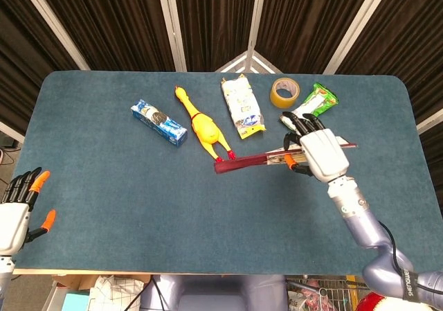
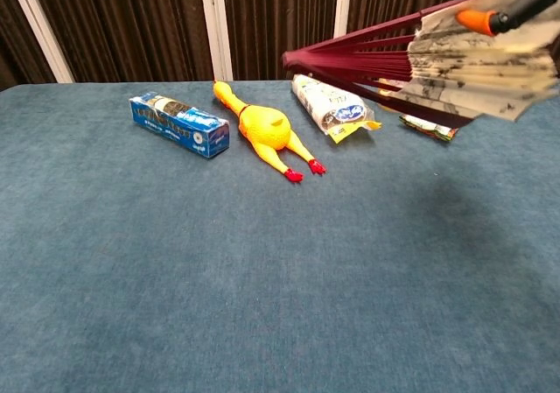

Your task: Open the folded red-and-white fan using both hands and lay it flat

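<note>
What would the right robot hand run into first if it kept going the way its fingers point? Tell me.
The right robot hand holds the fan up off the table, fingers pointing toward the far edge. The green snack bag lies first in that line, but the hand looks raised, so it might pass over it.
</note>
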You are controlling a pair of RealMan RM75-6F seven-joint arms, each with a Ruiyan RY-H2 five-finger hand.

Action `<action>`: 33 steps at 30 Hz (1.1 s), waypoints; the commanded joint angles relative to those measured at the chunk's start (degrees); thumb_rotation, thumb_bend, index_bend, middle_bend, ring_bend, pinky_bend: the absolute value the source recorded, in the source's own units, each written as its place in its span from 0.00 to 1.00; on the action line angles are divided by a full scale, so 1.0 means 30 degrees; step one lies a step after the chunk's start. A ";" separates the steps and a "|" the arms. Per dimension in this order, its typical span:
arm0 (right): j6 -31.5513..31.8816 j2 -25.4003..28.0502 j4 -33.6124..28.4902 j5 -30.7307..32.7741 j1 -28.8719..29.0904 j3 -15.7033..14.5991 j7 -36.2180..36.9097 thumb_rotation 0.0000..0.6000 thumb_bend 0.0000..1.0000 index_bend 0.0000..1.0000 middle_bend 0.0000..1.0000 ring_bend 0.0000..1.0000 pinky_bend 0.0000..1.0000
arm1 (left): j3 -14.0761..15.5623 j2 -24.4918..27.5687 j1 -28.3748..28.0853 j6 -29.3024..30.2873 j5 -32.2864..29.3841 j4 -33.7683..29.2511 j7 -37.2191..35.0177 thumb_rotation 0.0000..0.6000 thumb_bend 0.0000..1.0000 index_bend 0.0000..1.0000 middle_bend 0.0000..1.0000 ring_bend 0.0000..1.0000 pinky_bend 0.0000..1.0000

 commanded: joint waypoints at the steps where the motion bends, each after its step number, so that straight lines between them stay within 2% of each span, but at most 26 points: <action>1: -0.0896 0.0705 -0.1075 0.1017 0.0657 0.0404 -0.0817 1.00 0.44 1.00 0.16 0.25 0.16 | -0.0085 -0.0161 -0.0191 -0.0206 -0.0032 0.0228 -0.0451 1.00 0.54 0.09 0.00 0.00 0.02; 7: -0.2415 0.1332 -0.3196 0.2932 0.1991 0.1388 -0.0633 1.00 0.44 1.00 0.16 0.25 0.16 | -0.0100 -0.0574 -0.0771 -0.0927 0.0182 0.0695 -0.1223 1.00 0.53 0.09 0.00 0.00 0.02; 16: -0.3478 0.1353 -0.5141 0.5361 0.4721 0.2399 -0.2879 1.00 0.44 1.00 0.16 0.25 0.16 | -0.0328 -0.1549 -0.1594 -0.1481 0.0482 0.1994 -0.3469 1.00 0.49 0.09 0.00 0.00 0.02; 27: -0.2754 0.0864 -0.6117 0.8002 0.7419 0.3030 -0.5614 1.00 0.44 1.00 0.16 0.25 0.16 | -0.0667 -0.2650 -0.2534 -0.1984 0.0648 0.2865 -0.5574 1.00 0.48 0.10 0.00 0.00 0.02; 33: -0.1349 0.0326 -0.6692 1.0530 0.9329 0.3424 -0.7830 1.00 0.44 1.00 0.16 0.25 0.16 | -0.0593 -0.3435 -0.3139 -0.2587 0.0820 0.2888 -0.5729 1.00 0.45 0.11 0.00 0.00 0.02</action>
